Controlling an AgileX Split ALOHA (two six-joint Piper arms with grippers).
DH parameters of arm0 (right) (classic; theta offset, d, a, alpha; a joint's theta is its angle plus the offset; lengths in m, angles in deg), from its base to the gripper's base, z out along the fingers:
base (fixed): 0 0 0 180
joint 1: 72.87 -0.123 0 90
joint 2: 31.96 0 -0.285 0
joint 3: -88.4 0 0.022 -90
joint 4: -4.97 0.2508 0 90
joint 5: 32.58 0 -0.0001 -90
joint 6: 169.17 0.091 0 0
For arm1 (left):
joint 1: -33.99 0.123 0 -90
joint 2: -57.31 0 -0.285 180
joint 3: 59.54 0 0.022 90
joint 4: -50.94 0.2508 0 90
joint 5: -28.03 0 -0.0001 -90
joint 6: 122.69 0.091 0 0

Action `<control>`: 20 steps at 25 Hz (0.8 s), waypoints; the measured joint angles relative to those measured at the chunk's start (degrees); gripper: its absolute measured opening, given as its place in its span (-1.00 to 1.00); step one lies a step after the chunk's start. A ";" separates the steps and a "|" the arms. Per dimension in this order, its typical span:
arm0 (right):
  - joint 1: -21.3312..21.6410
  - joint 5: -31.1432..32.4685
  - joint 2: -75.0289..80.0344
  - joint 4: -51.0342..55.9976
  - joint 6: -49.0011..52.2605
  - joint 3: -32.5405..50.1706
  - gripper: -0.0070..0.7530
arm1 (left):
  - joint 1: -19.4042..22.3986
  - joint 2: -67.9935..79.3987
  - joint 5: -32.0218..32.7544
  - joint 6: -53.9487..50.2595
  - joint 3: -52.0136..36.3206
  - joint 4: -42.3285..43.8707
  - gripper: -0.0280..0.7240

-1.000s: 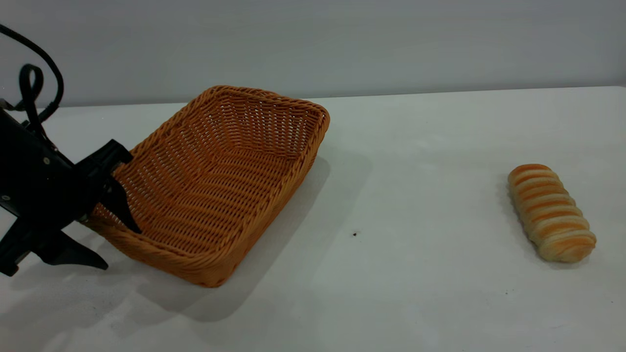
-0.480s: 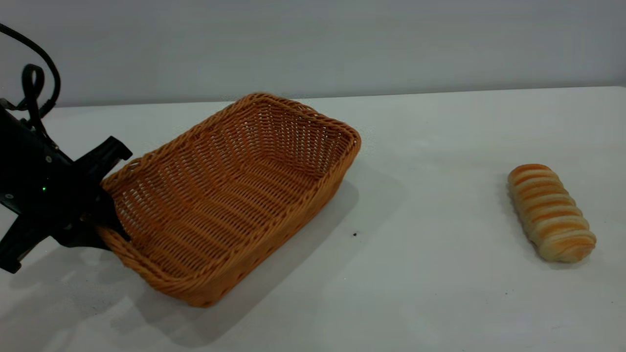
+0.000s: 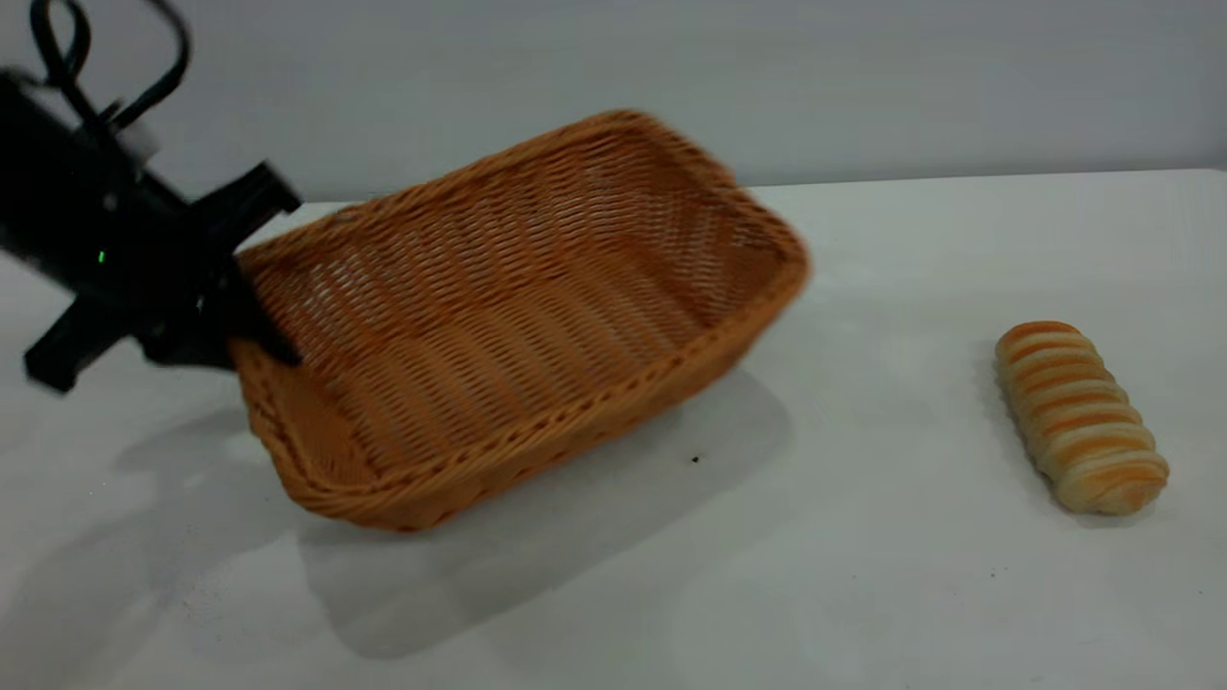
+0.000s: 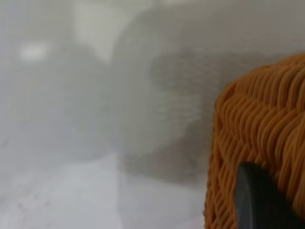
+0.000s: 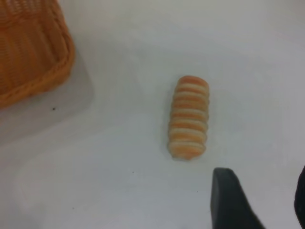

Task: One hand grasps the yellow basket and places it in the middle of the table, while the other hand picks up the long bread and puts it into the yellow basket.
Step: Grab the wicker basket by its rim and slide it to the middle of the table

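Above white bench (image 3: 863, 594) | left pincer (image 3: 225, 331) clamping woven wicker yellow basket (image 3: 518, 307), tilting | ridged oblong long bread (image 3: 1080, 415) lying apart | right pincer (image 5: 259, 200) partly open

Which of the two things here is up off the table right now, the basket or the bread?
The yellow basket. The left gripper pinches its rim, holding it tilted above its shadow on the table. The long bread lies flat on the table, untouched.

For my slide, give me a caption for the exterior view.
Left hand lifts the yellow basket by its rim, tilted above the table; long bread waits.
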 joint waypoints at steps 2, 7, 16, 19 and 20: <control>0.00 0.00 0.00 0.00 0.00 0.00 0.00 | -0.06 -0.06 2.21 4.15 1.37 0.30 -0.63; 0.00 0.00 0.00 0.00 0.00 0.00 0.00 | -0.31 0.48 2.97 11.23 1.77 0.58 -0.63; 0.00 -0.11 2.01 -0.09 0.00 0.00 0.00 | -4.65 8.46 1.13 19.67 7.50 0.64 -0.63; 0.00 -0.16 4.10 -0.09 0.00 0.00 0.00 | -5.00 10.80 1.97 20.10 10.29 0.64 -0.63; 0.00 -0.16 4.84 -0.09 0.00 0.00 0.00 | -5.00 11.54 2.03 20.10 11.05 0.64 -0.63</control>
